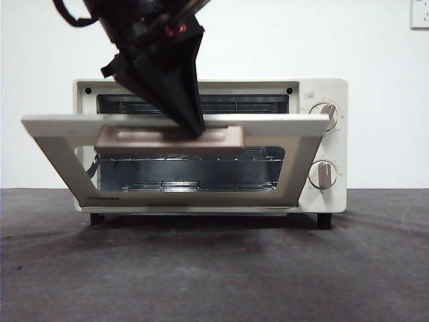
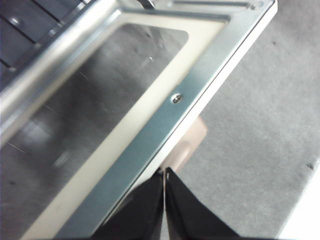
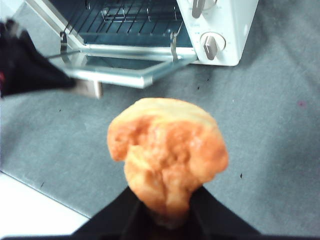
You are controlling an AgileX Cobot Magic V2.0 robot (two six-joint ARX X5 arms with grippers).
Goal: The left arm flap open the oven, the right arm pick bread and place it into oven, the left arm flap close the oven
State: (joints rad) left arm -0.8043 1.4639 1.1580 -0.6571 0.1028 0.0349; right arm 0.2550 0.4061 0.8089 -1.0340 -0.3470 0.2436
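Note:
The cream-white oven (image 1: pixel 327 144) stands at the back with its glass door (image 1: pixel 53 144) swung about halfway down. My left gripper (image 1: pixel 193 127) comes from above and its shut tips press on the top of the beige handle (image 1: pixel 167 141). In the left wrist view the left gripper (image 2: pixel 164 174) has both jaws together at the door's metal edge (image 2: pixel 165 125), beside the handle (image 2: pixel 192 140). My right gripper (image 3: pixel 165 202) is shut on the golden-orange bread (image 3: pixel 167 145), held above the mat in front of the oven (image 3: pixel 225 30). The bread does not show in the front view.
A wire rack (image 1: pixel 194 157) sits inside the oven cavity. Two beige dials (image 1: pixel 324 176) are on the oven's right side. Dark grey mat (image 1: pixel 214 268) covers the table in front. In the right wrist view the left arm (image 3: pixel 30 75) sits at the door (image 3: pixel 125 77).

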